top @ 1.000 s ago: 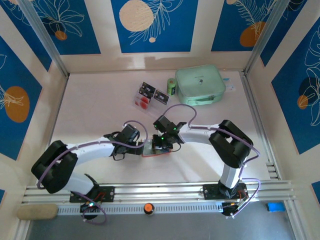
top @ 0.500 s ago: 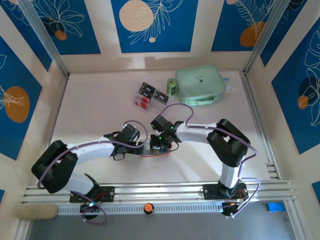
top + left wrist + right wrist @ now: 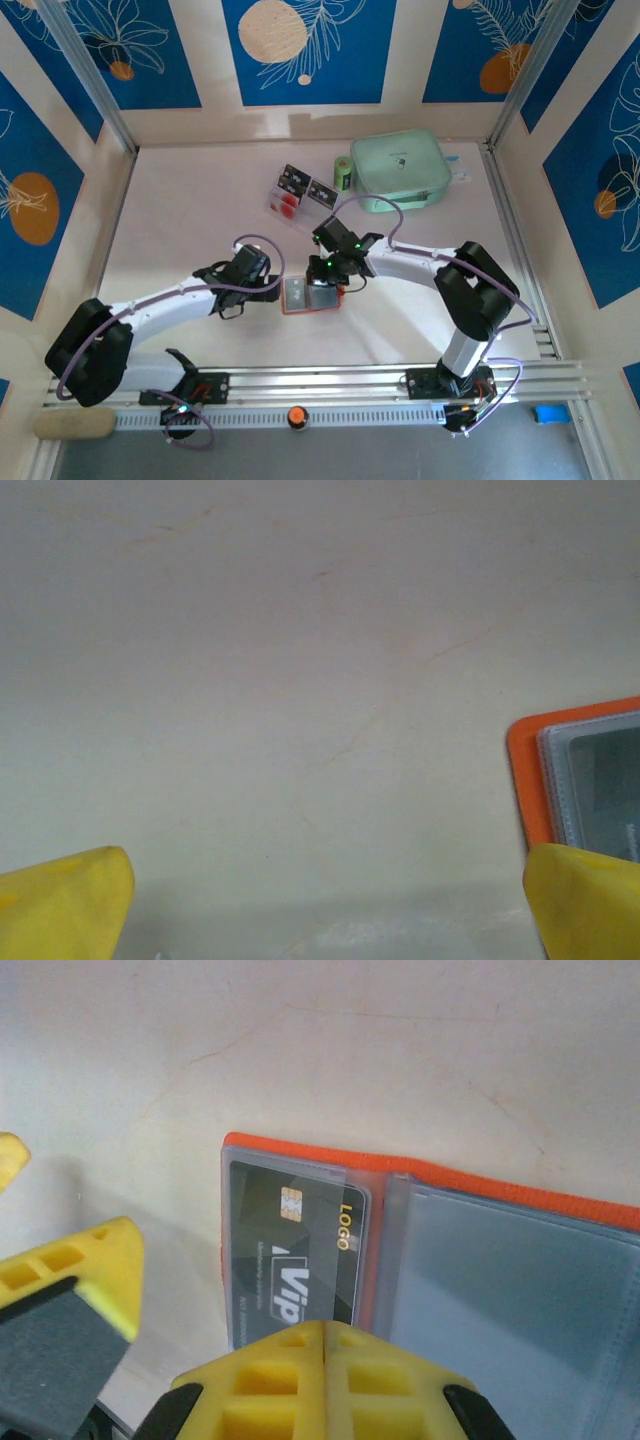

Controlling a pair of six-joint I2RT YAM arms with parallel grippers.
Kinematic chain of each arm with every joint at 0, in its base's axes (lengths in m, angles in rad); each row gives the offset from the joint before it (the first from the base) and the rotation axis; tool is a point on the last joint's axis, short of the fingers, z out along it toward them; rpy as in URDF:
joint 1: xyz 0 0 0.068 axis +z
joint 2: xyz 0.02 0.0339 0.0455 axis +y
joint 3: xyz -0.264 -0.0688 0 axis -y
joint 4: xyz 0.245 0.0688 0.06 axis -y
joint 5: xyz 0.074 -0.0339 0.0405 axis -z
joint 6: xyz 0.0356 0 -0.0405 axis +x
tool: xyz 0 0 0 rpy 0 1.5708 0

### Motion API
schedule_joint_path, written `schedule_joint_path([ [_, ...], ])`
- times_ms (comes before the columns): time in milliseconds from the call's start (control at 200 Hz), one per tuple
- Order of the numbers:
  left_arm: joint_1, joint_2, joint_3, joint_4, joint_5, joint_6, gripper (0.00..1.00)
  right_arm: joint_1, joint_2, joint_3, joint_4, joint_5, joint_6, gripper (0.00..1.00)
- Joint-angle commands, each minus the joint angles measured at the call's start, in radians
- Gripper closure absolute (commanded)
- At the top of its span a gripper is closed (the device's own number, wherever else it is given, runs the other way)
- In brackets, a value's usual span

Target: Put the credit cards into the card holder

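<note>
1. Top external view: the card holder (image 3: 308,298) lies open and flat on the desk (image 3: 200,220), near the middle and toward the near side. It shows as a small square with grey pockets inside a thin orange-red border.
2. A clear plastic box with black cards (image 3: 290,190) and red things in it lies toward the far side of the desk, well apart from the holder. It is black at one end and clear at the other, with red blobs only on the left. A green cylinder (image 3: 343,172) stands just to its right, and a mint-green pouch (image 3: 400,170) sits beyond it.
3. Right wrist view: the holder's left pocket is translucent grey and holds a black card (image 3: 300,1250) with a gold chip, yellow "LOGO" and white "Vip" lettering. An orange strip runs down the fold beside it, and the pocket on the right looks plain grey.
4. The right fingers (image 3: 325,1380) are clenched, their yellow tips pressed together with nothing seen between them. They sit over the near edge of the black card; whether they touch it cannot be told.
5. Left wrist view: the left fingers (image 3: 585,905) are released, spread wide above bare desk. The holder's orange corner and grey pocket edges sit just beside the right-hand tip.
</note>
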Motion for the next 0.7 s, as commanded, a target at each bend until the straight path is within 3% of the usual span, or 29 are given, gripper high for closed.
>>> schedule_joint_path([
  [0, 0.015, -0.002, 0.005, -0.026, -0.016, -0.017, 0.0, 0.006, 0.041, 0.025, -0.024, -0.018, -0.026, 1.0],
  [695, 0.02, 0.13, 0.011, 0.038, 0.076, 0.02, 0.0, 0.021, 0.131, 0.082, -0.023, -0.039, -0.038, 1.0],
])
